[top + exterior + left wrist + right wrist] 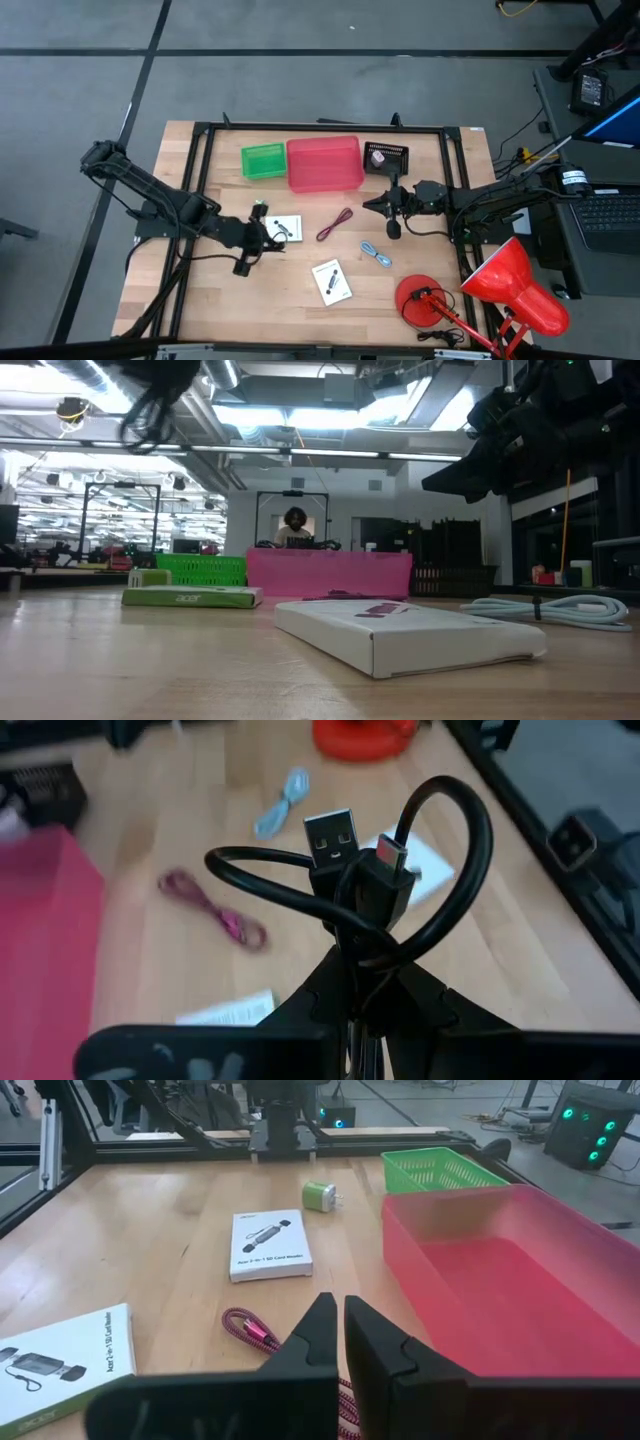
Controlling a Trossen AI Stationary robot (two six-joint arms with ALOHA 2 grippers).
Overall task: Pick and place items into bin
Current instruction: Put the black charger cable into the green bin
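Observation:
My left gripper is shut on a coiled black USB cable and hangs over the table's left half, beside a white card. My right gripper is shut and touches nothing; it hovers right of centre, over one end of the red cord. A second white card, a light blue cord and a small green piece lie flat on the wood. The red bin stands at the far edge. My left gripper pinches the black cable's bundled middle between its two fingers. Both loops and the two plugs stick out past the fingertips. The cable is lifted clear of the table.
A green basket stands left of the red bin and a black basket right of it. A red desk lamp occupies the near right corner. A black frame runs around the table. A person sits beyond the far edge.

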